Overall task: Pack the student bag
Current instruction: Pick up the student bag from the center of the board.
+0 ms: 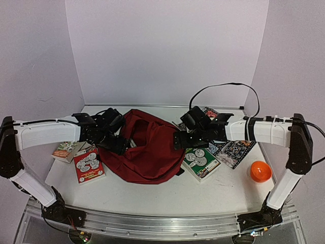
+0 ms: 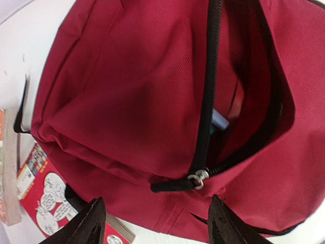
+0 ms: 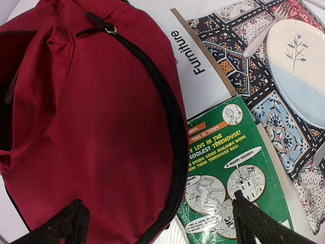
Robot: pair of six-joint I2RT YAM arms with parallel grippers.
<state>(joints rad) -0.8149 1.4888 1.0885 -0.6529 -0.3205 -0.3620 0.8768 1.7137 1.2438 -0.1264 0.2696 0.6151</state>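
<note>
- Top external: we see the student bag (image 1: 150,152) lying slumped at the middle of the counter (image 1: 152,198), its mouth turned toward 10 o'clock. The left pincer (image 1: 114,140) sits at the bag's 9 o'clock edge and the right pincer (image 1: 180,140) at its 3 o'clock edge. We judge that the two flank it so one can steady the fabric while the other loads. A red book (image 1: 89,165) waits at 8 o'clock of the bag, a green book (image 1: 201,161) just beside it at 4 o'clock, and an orange ball (image 1: 260,172) lies well apart toward 4 o'clock.
- Left wrist: our left pincer (image 2: 157,223) hangs over the bag (image 2: 122,91) with its fingers apart and nothing between them. The zipper pull (image 2: 198,179) lies just at 12 o'clock of the fingers. The zip gapes, showing a pale item (image 2: 219,120) inside, which we cannot identify.
- Right wrist: our right pincer (image 3: 160,229) is spread wide and empty, straddling the line where the bag (image 3: 111,127) overlaps the green book (image 3: 228,162). That looks like a good stance for taking either one. A "Furniture" book (image 3: 193,66) and a patterned placemat (image 3: 254,66) lie toward 1 o'clock.
</note>
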